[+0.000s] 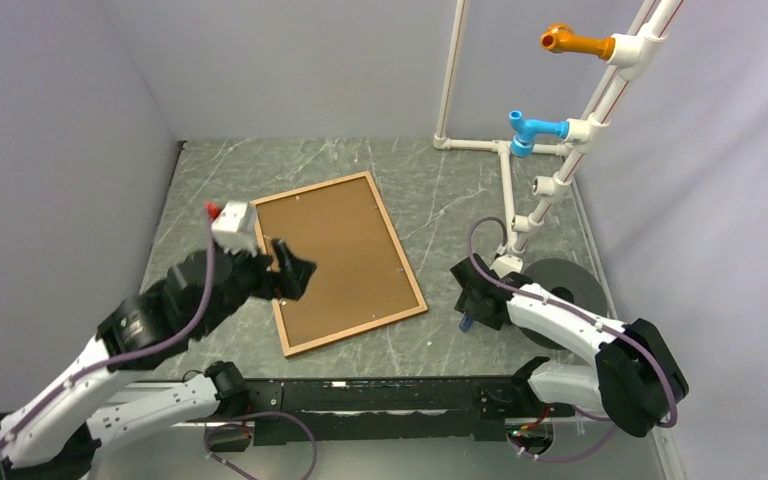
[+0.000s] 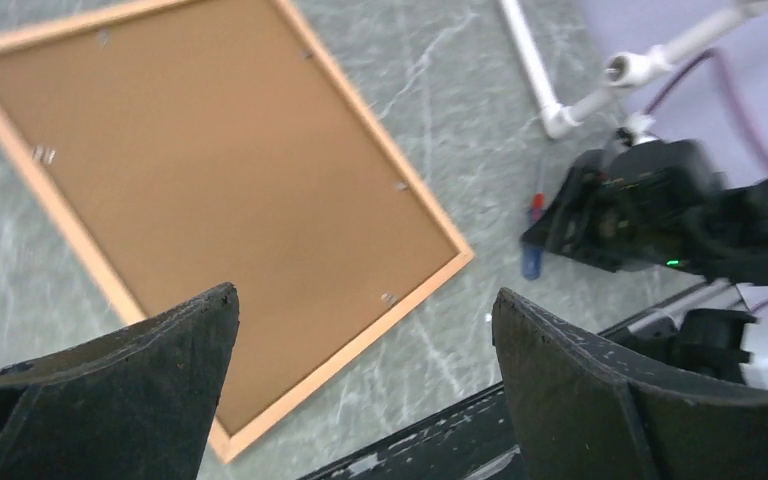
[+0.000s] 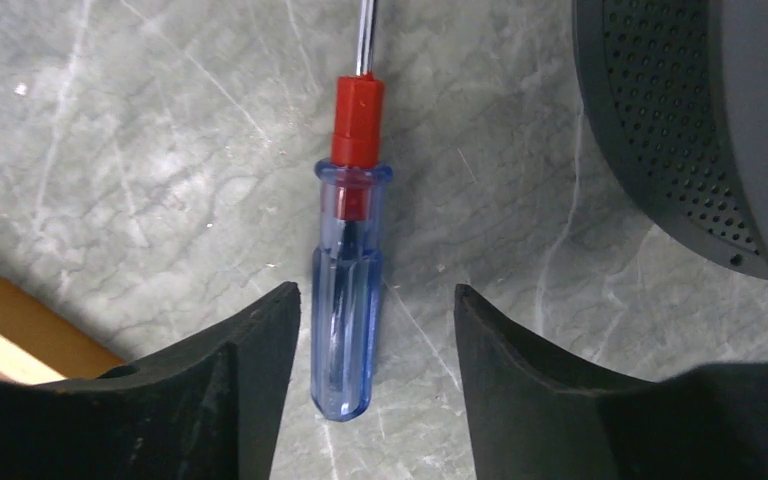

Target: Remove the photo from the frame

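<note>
1. L gripper (image 1: 295,270) (image 2: 362,295): fingers spread wide, nothing between them. It hangs above the table (image 1: 440,200), over the frame's left long side in top view.
2. Frame (image 1: 356,330) (image 2: 350,352): thin reddish-brown wood moulding, flat on the grey marbled table, back side up. It lies under and ahead of the L fingers (image 2: 175,345), with its near corner just by the L-hand finger in the wrist view.
3. Photo (image 1: 345,260) (image 2: 220,190): seated inside the frame. Only its light-brown backing board shows, so the print side can't be seen. Small metal tabs (image 2: 43,155) sit along the board's edges.
4. R gripper (image 1: 470,310) (image 3: 372,290): low over the table, jaws moderately apart, straddling a screwdriver (image 3: 348,330) with a gap on both sides and no grip.
5. Screwdriver: clear blue handle, red collar, metal shaft pointing away from the R gripper. It lies flat on the table.
6. The frame's corner shows just left of the R gripper, near but apart.
7. Dark grey perforated round object (image 1: 560,285) (image 3: 680,130) sits right of the R gripper.
8. White PVC pipe stand (image 1: 520,200) is beyond the R gripper, with a blue fitting (image 1: 535,130) and an orange fitting (image 1: 575,42).
</note>
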{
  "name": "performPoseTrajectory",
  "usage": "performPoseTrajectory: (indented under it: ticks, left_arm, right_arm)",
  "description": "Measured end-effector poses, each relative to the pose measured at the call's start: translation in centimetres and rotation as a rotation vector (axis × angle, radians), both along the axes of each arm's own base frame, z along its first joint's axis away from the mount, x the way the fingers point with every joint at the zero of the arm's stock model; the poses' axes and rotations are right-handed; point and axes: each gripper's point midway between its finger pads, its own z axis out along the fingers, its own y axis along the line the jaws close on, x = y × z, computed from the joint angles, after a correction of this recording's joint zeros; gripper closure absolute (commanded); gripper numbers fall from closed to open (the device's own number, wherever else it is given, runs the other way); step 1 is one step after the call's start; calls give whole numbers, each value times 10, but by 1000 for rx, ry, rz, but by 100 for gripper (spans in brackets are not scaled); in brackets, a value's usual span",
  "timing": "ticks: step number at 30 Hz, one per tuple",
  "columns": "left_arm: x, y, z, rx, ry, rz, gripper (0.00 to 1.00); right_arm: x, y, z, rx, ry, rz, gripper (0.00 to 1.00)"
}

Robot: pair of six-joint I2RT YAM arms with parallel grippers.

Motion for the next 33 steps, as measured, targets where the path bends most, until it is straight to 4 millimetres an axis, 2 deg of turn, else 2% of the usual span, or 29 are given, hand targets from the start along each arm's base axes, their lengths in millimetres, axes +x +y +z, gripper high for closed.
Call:
performPoseTrajectory:
  ticks: [2, 4, 5, 6, 7, 8, 10, 12, 15, 18, 20, 23, 24, 27, 30, 33]
  left_arm:
    - [11, -22, 32, 25, -38, -54, 1]
    - [26, -50, 62, 44, -77, -109, 1]
    - [33, -62, 71, 58, -89, -133, 0]
    - [41, -77, 80, 76, -102, -161, 1]
    - [47, -89, 84, 89, -111, -185, 1]
    - [54, -101, 83, 108, -117, -208, 1]
    - [65, -113, 71, 153, -113, -239, 1]
    - [77, -116, 52, 177, -93, -252, 1]
    - [100, -102, -3, 184, -1, -244, 1]
    - [118, -84, -60, 122, 170, -243, 1]
    - [130, -80, -83, 27, 269, -250, 1]
    - [140, -88, -97, -126, 357, -298, 1]
    - [142, -97, -100, -203, 383, -338, 1]
    - [133, -114, -114, -335, 461, -417, 1]
    - [120, -123, -132, -412, 573, -447, 6]
    - [118, -129, -144, -452, 644, -452, 11]
  right_arm:
    - [-4, -1, -7, 10, 8, -19, 51]
    - [-3, 2, -12, 19, 14, -26, 69]
    - [-2, 2, -14, 14, 15, -29, 82]
    - [2, 3, -14, 7, 14, -24, 91]
    - [5, 5, -14, 3, 12, -14, 99]
    - [9, 7, -13, 1, 11, -6, 100]
    - [14, 12, -12, -9, 5, 15, 100]
    - [14, 19, -10, -16, -4, 59, 100]
    - [13, 36, 3, -1, -56, 196, 100]
    - [17, 70, 34, 146, -217, 400, 100]
    - [15, 98, 54, 275, -319, 547, 100]
    - [13, 134, 74, 412, -390, 715, 100]
    - [12, 150, 78, 464, -401, 775, 100]
    - [6, 179, 77, 570, -386, 879, 100]
    - [0, 200, 80, 670, -384, 943, 100]
    - [-4, 217, 91, 750, -412, 988, 100]
